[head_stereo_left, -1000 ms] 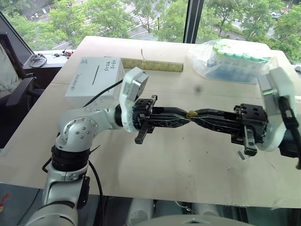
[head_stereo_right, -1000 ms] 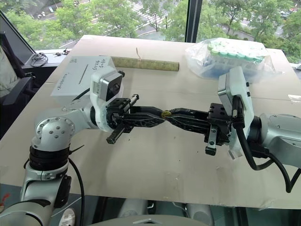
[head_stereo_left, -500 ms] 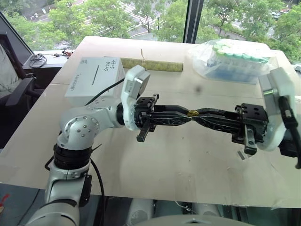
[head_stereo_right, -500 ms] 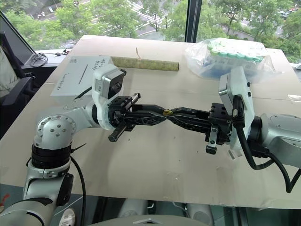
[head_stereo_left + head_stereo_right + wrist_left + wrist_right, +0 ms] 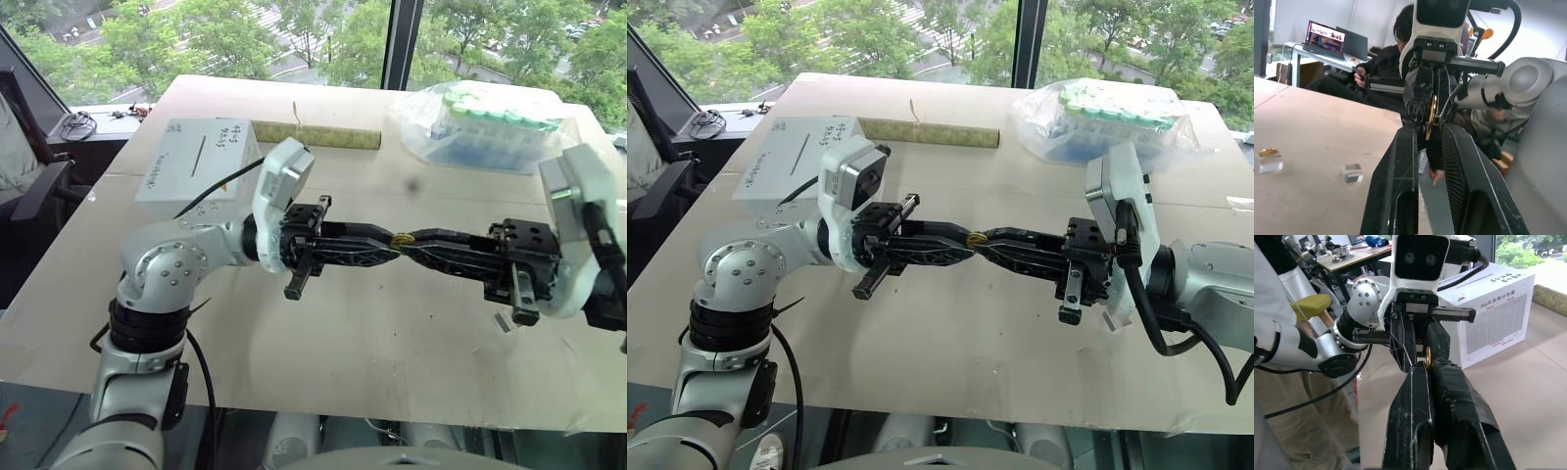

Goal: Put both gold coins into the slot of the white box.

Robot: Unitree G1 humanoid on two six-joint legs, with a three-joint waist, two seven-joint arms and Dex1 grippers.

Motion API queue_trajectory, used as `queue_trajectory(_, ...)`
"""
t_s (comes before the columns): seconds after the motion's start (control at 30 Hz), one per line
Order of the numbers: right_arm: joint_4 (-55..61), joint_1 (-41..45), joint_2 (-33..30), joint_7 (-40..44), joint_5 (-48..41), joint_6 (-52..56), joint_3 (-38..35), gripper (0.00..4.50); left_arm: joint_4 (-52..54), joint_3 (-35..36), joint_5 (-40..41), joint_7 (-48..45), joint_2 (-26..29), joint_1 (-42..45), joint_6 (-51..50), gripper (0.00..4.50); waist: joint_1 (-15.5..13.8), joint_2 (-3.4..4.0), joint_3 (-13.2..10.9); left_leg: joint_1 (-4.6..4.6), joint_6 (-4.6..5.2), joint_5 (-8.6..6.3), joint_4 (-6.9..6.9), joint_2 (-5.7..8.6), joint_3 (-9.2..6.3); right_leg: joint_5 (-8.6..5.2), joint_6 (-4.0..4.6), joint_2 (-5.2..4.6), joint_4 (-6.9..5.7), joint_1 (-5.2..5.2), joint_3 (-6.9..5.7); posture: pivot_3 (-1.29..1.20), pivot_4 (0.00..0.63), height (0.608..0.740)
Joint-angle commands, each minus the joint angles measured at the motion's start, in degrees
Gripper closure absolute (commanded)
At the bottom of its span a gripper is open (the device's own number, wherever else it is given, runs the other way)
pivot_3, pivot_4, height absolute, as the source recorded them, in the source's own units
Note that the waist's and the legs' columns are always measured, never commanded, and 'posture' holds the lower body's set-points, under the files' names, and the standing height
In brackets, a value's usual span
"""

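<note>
We see one gold coin (image 5: pixel 400 238) held on edge in mid-air above the middle of the table, where our two sets of fingertips meet; it is a small, flat, shiny disc, and in the left wrist view (image 5: pixel 1431 116) it stands upright between the dark fingers. The second gold coin (image 5: pixel 1268 152) lies flat on top of a small clear block on the tabletop. The white box (image 5: pixel 196 168) stands at the far left of the table, well apart from the raised coin, roughly cube-shaped. Its top face carries the slot (image 5: pixel 200 151), a thin straight dark slit, with black handwriting beside it.
</note>
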State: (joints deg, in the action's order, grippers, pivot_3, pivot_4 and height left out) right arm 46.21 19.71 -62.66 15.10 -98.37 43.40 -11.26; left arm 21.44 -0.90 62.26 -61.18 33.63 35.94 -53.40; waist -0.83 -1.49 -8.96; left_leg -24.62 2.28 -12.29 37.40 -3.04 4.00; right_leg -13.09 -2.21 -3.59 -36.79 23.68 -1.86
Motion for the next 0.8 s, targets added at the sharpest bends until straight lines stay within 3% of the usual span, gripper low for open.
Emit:
queue_trajectory(0.03,0.33,0.25,-0.62,0.10,-2.29,-1.04,-2.43,4.50,2.01,-0.75,-2.51,-2.48,0.90,-0.36,3.00,3.74,-0.01,0.00,0.00,0.00,0.00,0.00,0.00,0.00,0.01,0.00,0.00,0.00,0.00,0.00,0.00,0.00,0.150,0.740)
queue_trajectory(0.8,0.65,0.45,-0.64,0.49,-1.06,-0.49,-1.62,4.50,-0.39,0.37,0.01,0.25,-1.55,1.57,1.10,3.74,0.00,0.00,0.00,0.00,0.00,0.00,0.00,-0.01,-0.01,0.00,0.00,0.00,0.00,0.00,-0.01,0.00,0.150,0.740)
